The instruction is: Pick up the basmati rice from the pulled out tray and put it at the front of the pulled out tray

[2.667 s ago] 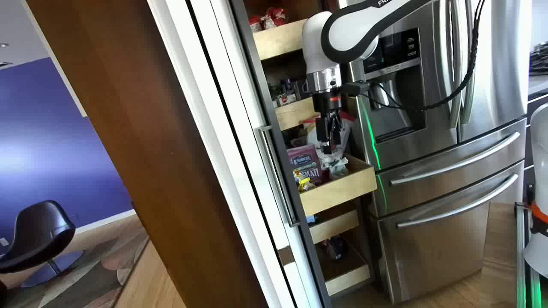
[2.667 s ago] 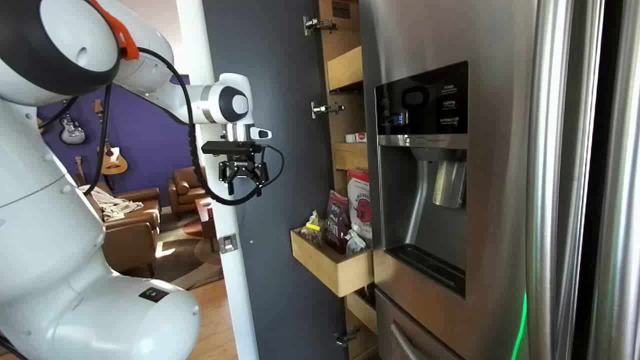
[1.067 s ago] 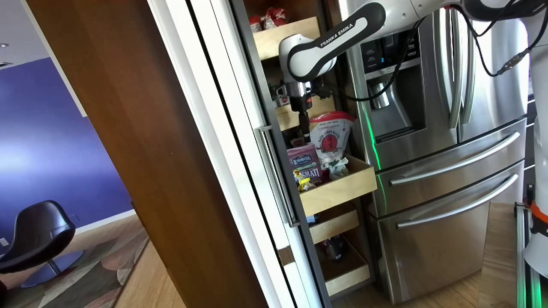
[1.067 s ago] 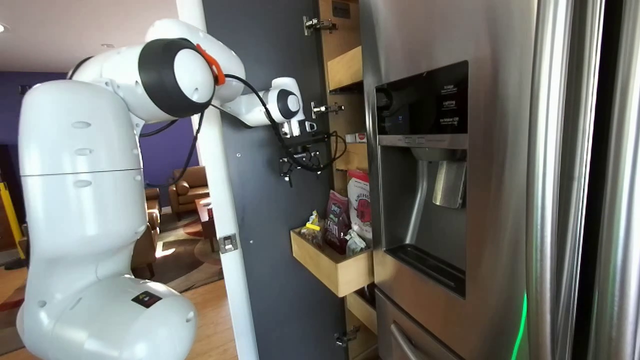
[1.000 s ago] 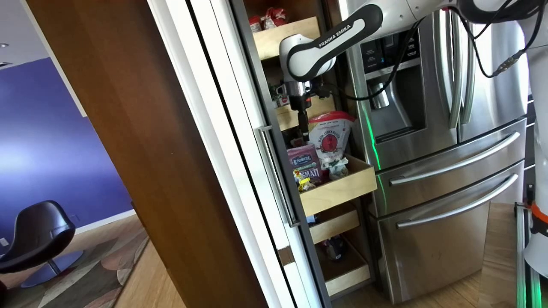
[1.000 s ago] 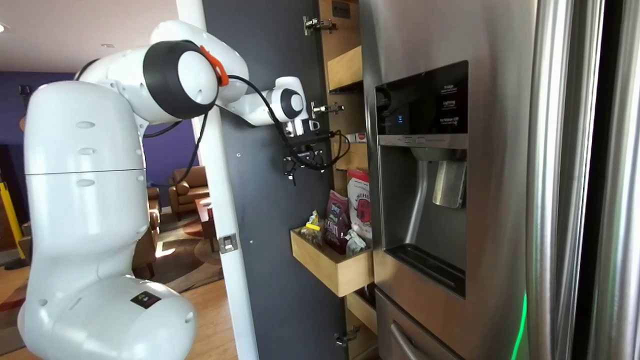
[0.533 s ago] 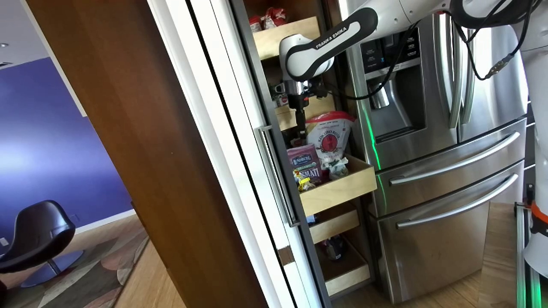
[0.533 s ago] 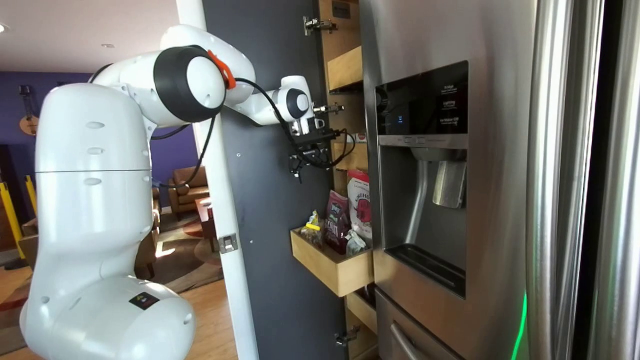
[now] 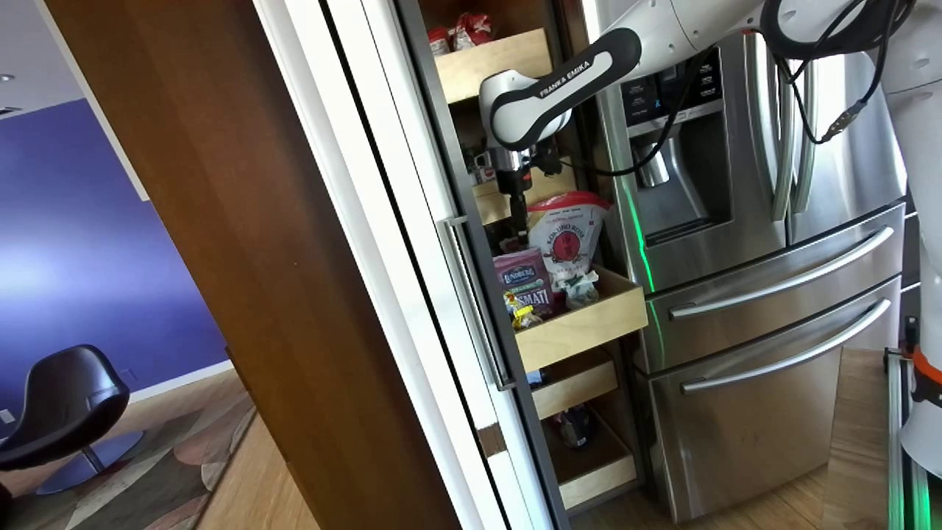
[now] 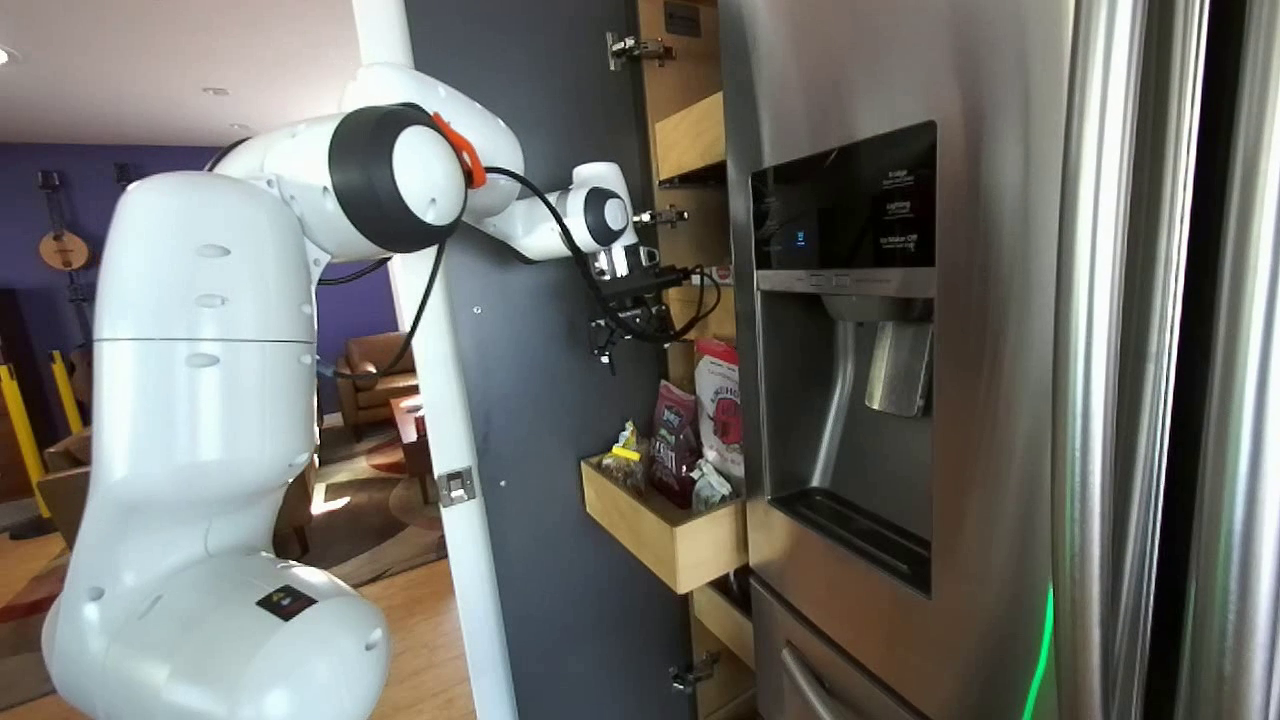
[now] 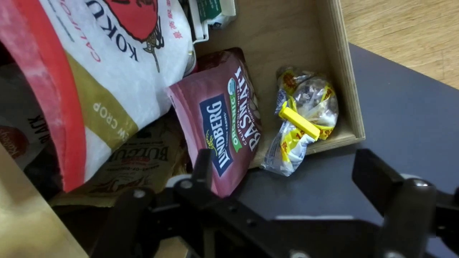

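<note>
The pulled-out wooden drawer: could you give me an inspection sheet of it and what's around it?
Surface: shallow pale-wood drawer, pulled out.
Job's things: flat maroon plastic basmati rice bag, standing in the drawer, set back from its front.
Clutter: tall white bag with a red top and clear plastic packet with a yellow clip, both in the drawer.
Gripper: black two-fingered gripper, open, holding nothing, higher than the drawer.
Cables: black cable, looping beside the white robot arm.
Surroundings: stainless-steel refrigerator and dark-grey cabinet door on either side of the drawer.
</note>
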Motion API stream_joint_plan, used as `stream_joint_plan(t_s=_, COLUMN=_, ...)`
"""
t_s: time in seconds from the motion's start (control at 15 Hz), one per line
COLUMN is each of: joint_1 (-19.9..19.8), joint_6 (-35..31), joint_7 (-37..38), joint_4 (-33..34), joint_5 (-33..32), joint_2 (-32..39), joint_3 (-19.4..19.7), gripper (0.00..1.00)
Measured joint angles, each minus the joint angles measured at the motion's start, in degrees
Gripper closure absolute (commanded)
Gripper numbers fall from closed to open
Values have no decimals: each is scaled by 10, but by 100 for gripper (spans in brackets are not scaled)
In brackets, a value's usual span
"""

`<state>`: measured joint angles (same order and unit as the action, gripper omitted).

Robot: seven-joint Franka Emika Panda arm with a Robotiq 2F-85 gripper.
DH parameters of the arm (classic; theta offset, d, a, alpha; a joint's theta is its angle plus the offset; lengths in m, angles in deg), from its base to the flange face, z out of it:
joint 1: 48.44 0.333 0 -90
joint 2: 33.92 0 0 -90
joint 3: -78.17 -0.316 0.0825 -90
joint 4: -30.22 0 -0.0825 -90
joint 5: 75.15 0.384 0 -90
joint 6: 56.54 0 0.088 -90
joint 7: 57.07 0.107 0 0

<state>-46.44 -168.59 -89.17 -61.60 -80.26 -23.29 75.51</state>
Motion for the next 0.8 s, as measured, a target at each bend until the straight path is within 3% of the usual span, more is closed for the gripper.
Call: stream_joint_plan(t_s=0.8, joint_1=-15, joint_6=-75, joint_7=-100, joint_4=20, joint_5=-12, joint_2=73, joint_3=0, gripper=0)
